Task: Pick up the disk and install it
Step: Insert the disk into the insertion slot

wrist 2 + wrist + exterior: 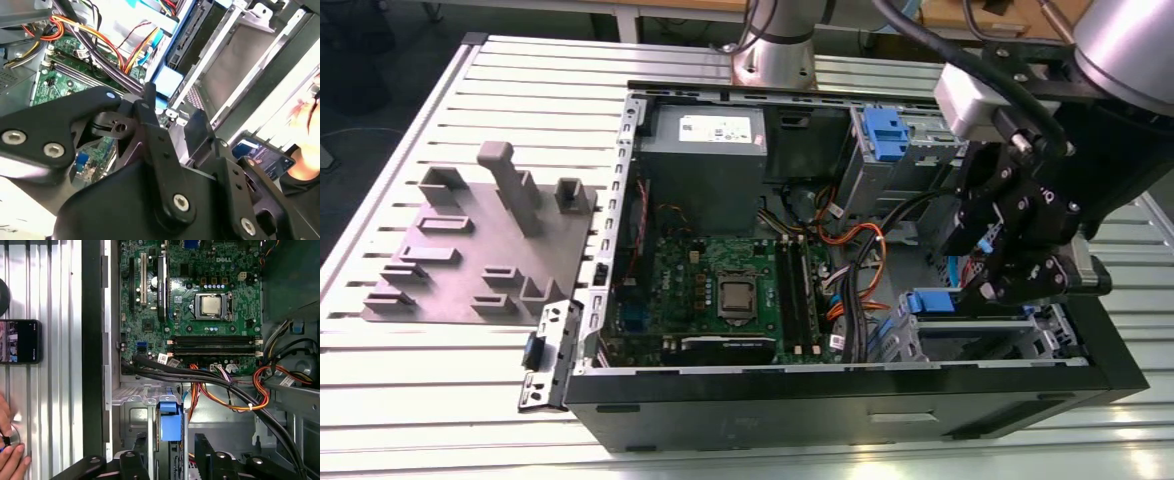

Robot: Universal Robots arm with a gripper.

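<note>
The disk (169, 424) stands on edge in the metal drive cage (132, 417) at the corner of the open computer case, with its bright blue bracket facing up. In the exterior view that blue bracket (937, 300) sits at the top of the cage (987, 335), on the exterior view's right. My gripper (172, 460) hangs right over it, open. One black finger (140, 457) is on each side of the bracket, with a small gap to it. In the exterior view the gripper (994, 288) hovers just above the cage. The second wrist view has the bracket's end (167, 80) beyond the black linkage.
The motherboard (720, 290) and bundles of orange and black cables (225, 390) lie beside the cage. A grey power supply (704, 150) and a blue latch (886, 135) sit at the case's far end. A grey fixture plate (480, 250) lies outside. A phone (20, 341) and a person's hand (10, 455) rest on the slatted table.
</note>
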